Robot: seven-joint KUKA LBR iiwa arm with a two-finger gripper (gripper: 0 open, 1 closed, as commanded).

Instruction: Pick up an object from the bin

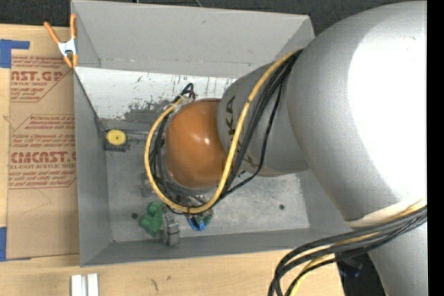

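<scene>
A grey part of my gripper (pixel 170 231) shows low at the bin's front, just below the arm's wrist. A small green lumpy thing (pixel 151 219) lies right beside it on the left, close enough that touching cannot be ruled out. A small blue thing (pixel 200 221) lies just to its right, partly under the wrist's cables. A yellow round thing (pixel 115 138) with a dark centre sits apart at the bin's left wall.
The arm, with an orange dome and looped yellow and black cables at its wrist, covers the middle and right of the bin and hides the floor under it. The bin's front wall is right beside the gripper.
</scene>
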